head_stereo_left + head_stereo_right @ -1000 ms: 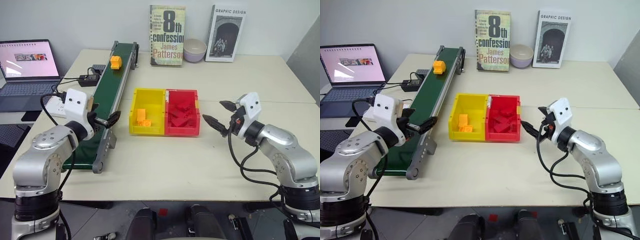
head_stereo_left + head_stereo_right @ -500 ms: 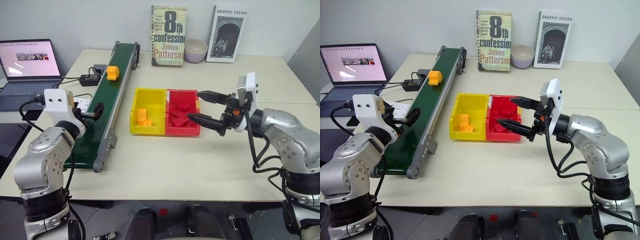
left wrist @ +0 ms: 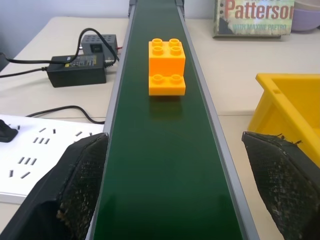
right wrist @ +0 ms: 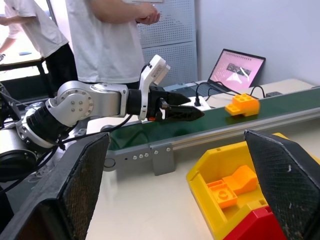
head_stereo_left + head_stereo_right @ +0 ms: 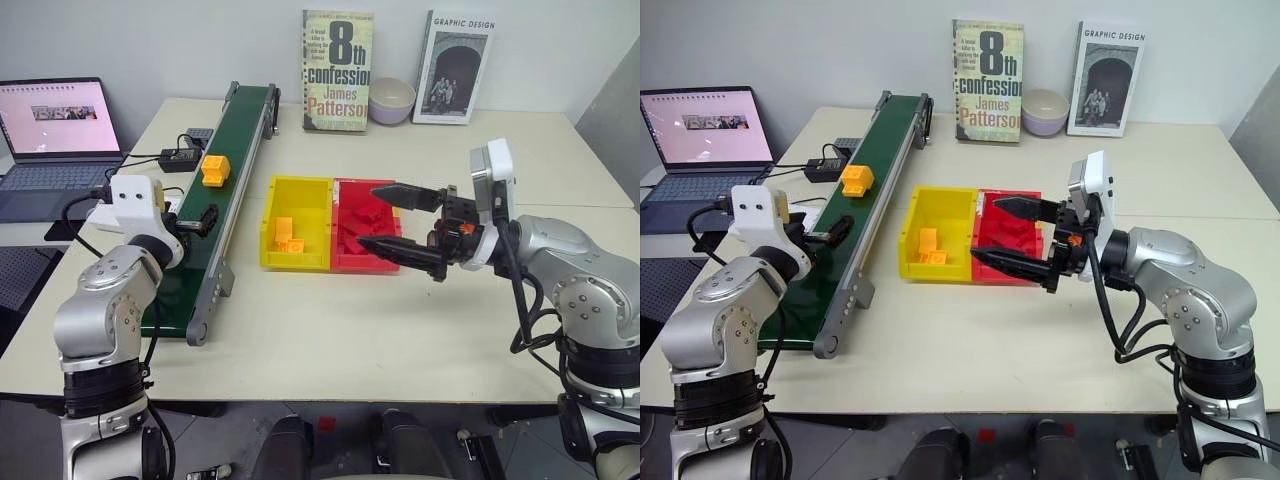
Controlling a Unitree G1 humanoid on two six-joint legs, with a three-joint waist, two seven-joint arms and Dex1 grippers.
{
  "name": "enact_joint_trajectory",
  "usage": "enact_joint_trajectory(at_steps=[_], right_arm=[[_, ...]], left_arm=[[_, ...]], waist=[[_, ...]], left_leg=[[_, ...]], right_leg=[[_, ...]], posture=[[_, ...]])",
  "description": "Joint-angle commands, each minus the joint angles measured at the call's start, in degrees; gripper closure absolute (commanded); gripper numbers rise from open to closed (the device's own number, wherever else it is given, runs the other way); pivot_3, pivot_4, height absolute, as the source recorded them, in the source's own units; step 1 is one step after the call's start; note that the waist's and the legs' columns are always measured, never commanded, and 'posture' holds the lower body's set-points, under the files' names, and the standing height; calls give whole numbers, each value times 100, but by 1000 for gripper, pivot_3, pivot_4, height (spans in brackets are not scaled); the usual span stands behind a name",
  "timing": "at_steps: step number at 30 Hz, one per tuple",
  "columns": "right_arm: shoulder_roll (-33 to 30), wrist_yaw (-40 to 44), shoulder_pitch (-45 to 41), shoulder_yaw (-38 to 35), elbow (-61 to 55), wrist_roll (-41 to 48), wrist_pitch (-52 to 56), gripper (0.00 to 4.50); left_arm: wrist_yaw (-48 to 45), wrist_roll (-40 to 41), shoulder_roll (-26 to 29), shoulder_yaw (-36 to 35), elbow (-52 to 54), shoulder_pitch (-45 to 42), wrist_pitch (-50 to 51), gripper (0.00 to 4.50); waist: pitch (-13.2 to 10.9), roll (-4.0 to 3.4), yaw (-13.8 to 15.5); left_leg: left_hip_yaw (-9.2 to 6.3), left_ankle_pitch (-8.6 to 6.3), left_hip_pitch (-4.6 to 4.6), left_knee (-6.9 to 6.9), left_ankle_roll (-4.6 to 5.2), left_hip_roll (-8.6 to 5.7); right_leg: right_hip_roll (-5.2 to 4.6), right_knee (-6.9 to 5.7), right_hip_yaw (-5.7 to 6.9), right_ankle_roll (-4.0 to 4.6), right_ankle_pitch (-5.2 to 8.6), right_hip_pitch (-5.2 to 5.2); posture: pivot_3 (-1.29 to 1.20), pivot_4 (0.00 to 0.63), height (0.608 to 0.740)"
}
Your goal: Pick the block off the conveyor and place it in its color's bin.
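The orange-yellow block [image 5: 214, 168] rides on the dark green conveyor [image 5: 238, 125], about halfway along the belt. My left gripper [image 5: 199, 221] hovers low over the near part of the belt and points along it at the block [image 3: 167, 67]. It is open, its fingers [image 3: 82, 175] spread wide, with nothing between them. The yellow bin [image 5: 272, 215] holds a few orange pieces and is joined to a red bin [image 5: 350, 264]. Above the red bin my right gripper [image 5: 369, 216] points left, open and empty.
A laptop [image 5: 55, 130] sits at the far left, with a power adapter [image 5: 177, 158] and a white power strip [image 5: 104, 214] beside the conveyor. Two books [image 5: 335, 70] and a bowl [image 5: 390, 100] stand along the back wall. People [image 4: 110, 40] stand beyond the table's left side.
The block has travelled along the belt toward my left gripper. My right gripper swung up and left from the table's right side to above the red bin. The left gripper shifted slightly.
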State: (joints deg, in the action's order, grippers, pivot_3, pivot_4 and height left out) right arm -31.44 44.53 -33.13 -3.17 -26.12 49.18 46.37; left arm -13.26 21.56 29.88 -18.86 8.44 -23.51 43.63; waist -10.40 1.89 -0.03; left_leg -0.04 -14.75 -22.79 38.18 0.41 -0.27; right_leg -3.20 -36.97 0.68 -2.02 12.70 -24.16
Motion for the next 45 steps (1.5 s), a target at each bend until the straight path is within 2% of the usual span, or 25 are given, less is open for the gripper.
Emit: enact_joint_trajectory(at_steps=[1, 7, 17, 18, 19, 28, 33, 40, 42, 45], right_arm=[[-8, -53, -25, -66, -310, 100, -125, 0], [-37, -135, 45, -12, -446, 41, -177, 0], [-96, -278, 95, -87, -371, -26, -171, 0], [-106, -292, 90, -94, -377, -9, -161, 0], [-114, -305, 78, -91, -378, -5, -154, 0], [-124, -253, -121, -53, 3, -150, -300, 0], [-120, -119, -107, 17, 163, -310, -505, 0], [-217, -146, 98, -3, -110, -411, -595, 0], [-298, -163, 173, -59, -251, -401, -562, 0], [-632, -89, 448, -115, -486, -609, -633, 0]], left_arm=[[-69, -140, 74, 116, -132, -213, -220, 54], [-167, -296, 35, 355, -542, -388, -383, 54], [-66, -386, -104, 282, -946, -587, -591, 54], [-81, -319, -139, 232, -903, -585, -550, 396], [-132, -256, -150, 201, -853, -569, -474, 403], [-92, -222, 15, 211, -321, -254, 187, 2061], [128, -301, 112, -28, -315, -357, 298, 2956], [3, -265, 229, 137, -389, -977, 345, 2951], [-269, -214, 282, 358, -470, -1245, 357, 2951], [-1122, -334, 235, 1243, -937, -1911, 34, 2951]], waist=[[0, 0, 0], [0, 0, 0], [0, 0, 1], [0, 0, 1], [0, 0, 1], [0, 0, -9], [0, 0, 2], [0, 0, 11], [0, 1, 28], [0, 2, 70]], left_leg=[[0, 0, 0, 0, 0, 0], [4, 0, 0, 0, 0, -2], [3, 0, -1, -1, 0, 1], [2, 0, -1, -1, 0, 1], [1, 0, -1, 0, 0, 1], [2, 0, 0, -1, 0, 1], [-1, 0, 0, -1, 0, 1], [-2, 0, -4, -1, 0, -2], [1, 0, -5, -1, 0, -6], [-1, 0, -9, 0, 0, -12]], right_leg=[[0, 0, 0, 0, 0, 0], [1, 1, -1, 0, 0, 0], [-3, 1, -2, 0, 0, -1], [-4, 1, -1, 0, 0, -1], [-5, 1, -1, 0, 0, -1], [-5, 0, -2, 0, 0, -1], [-5, 0, 1, 0, 0, -1], [-2, 2, 4, 0, 0, -1], [-2, 2, 2, -1, 0, -1], [2, 7, 7, -1, 0, 0]], posture=[[0, 150, 740], [0, 150, 740], [0, 150, 740], [0, 150, 740], [0, 150, 740], [0, 150, 740], [0, 150, 740], [0, 150, 740], [0, 150, 740], [0, 150, 740]])
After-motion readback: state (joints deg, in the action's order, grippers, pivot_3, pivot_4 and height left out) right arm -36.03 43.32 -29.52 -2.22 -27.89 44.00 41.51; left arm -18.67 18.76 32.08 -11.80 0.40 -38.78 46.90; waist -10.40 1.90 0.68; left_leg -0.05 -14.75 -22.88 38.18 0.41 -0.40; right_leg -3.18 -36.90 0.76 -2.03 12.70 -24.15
